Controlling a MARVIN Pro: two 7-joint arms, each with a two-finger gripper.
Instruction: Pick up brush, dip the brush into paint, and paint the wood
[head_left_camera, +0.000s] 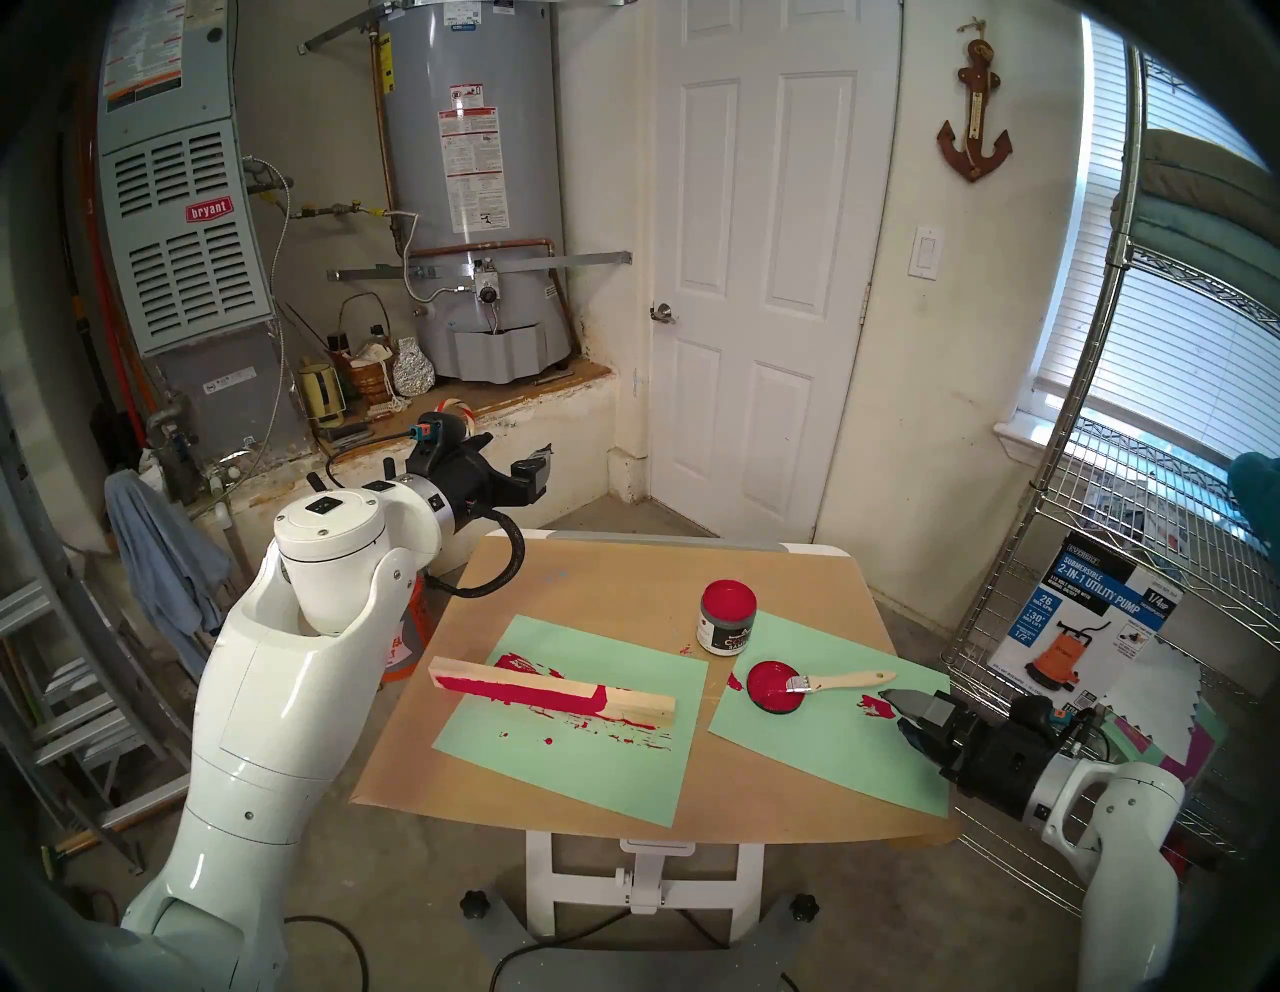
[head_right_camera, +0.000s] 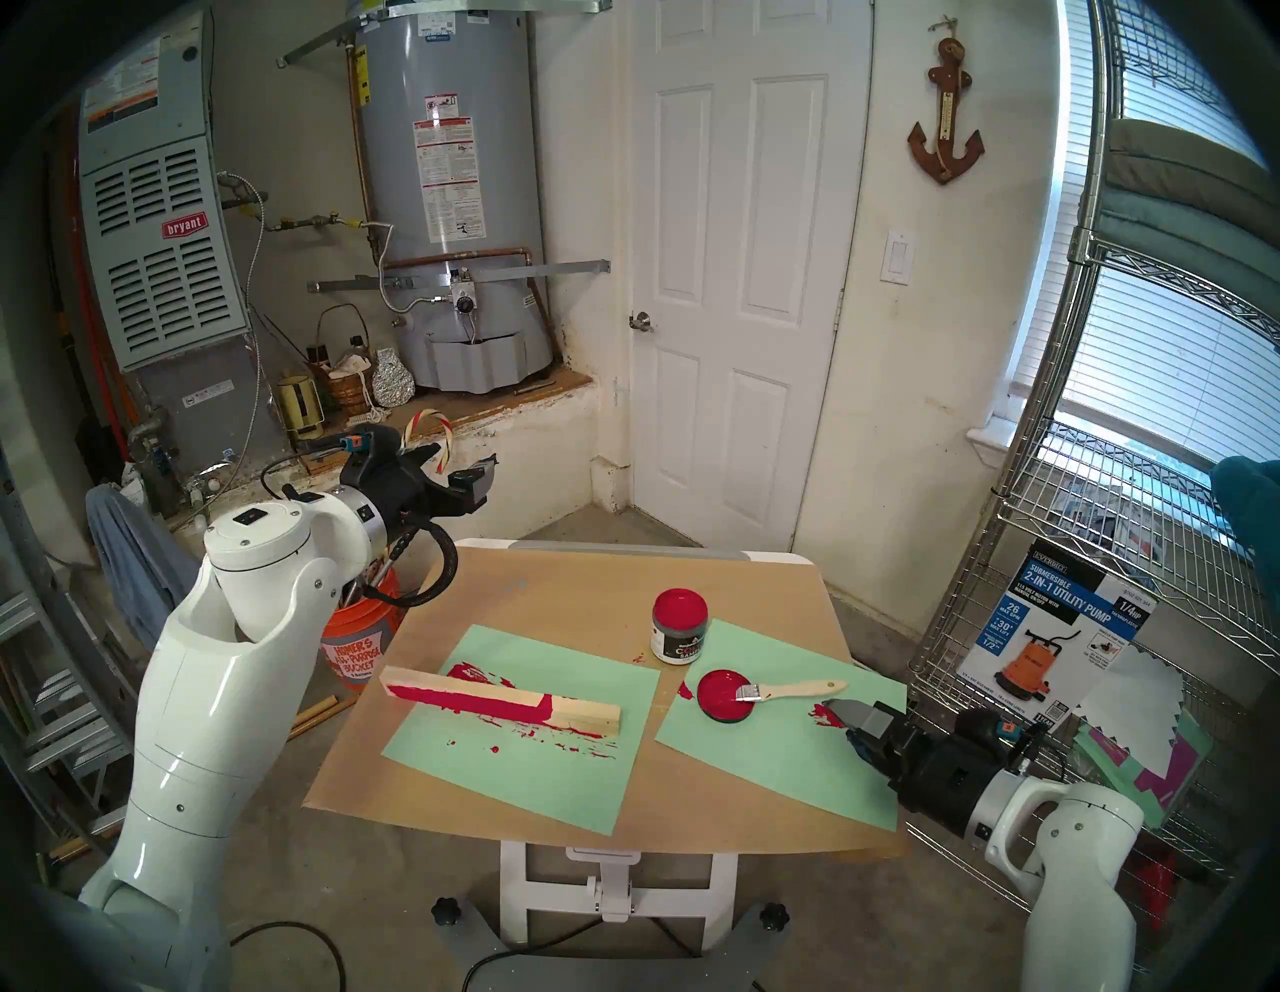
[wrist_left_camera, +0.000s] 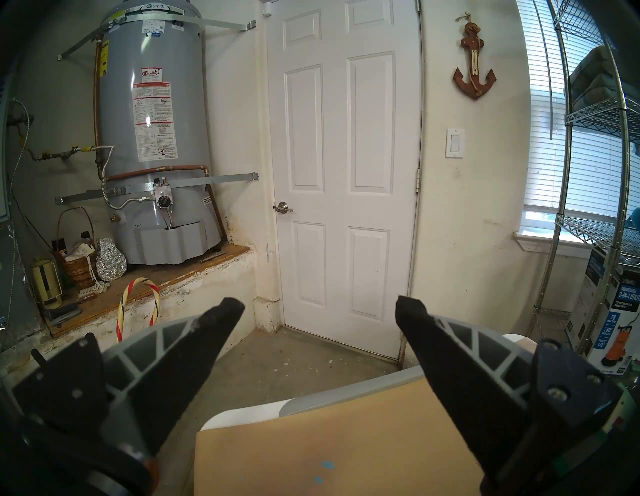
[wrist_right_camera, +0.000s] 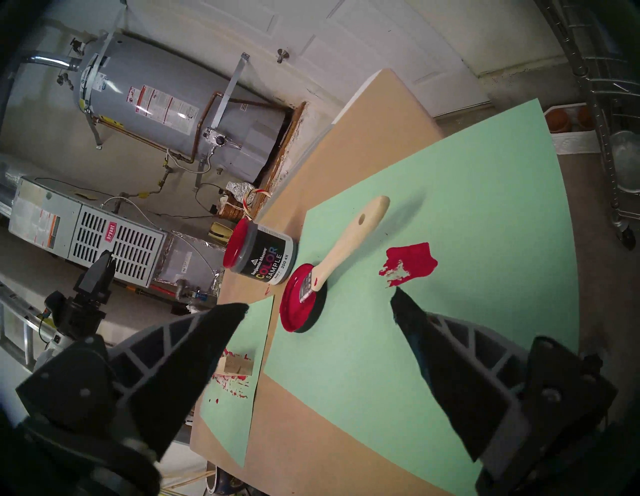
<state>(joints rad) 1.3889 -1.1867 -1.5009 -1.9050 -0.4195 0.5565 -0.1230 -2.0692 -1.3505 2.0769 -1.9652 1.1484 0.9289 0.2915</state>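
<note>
- Right gripper (head_left_camera: 893, 695): black two-fingered tool with its fingers spread and nothing between them, low over the near right part of the mint-green paper sheet (head_left_camera: 817, 755), near the handle end of the brush but not touching it
- Small flat paintbrush with pale wooden handle, silver ferrule and crimson-stained bristles (head_left_camera: 841, 681): lies with its bristles resting on the flat round lid coated in red (head_left_camera: 776, 687), the handle pointing toward the robot's right, its far end over the paper
- Step in hand, as judged: picking up the brush. A sound grasp would close across the bare handle behind the ferrule, fingers set square to its length, low enough to take it without pressing the lid or scraping the paper; a grip too near the tip may let the bristle end droop
- Left gripper (wrist_left_camera: 320, 308): fingers wide apart and empty, held above the far left table corner, well apart from all task items
- Small round jar with dark grey and white label (head_left_camera: 725, 618): stands upright and uncapped beyond the lid, filled with glossy crimson paint (head_left_camera: 726, 596) close to its rim
- Long narrow bar of pale wood partly coated crimson (head_left_camera: 554, 695): lies on the left green sheet (head_left_camera: 554, 769), its two ends bare
</note>
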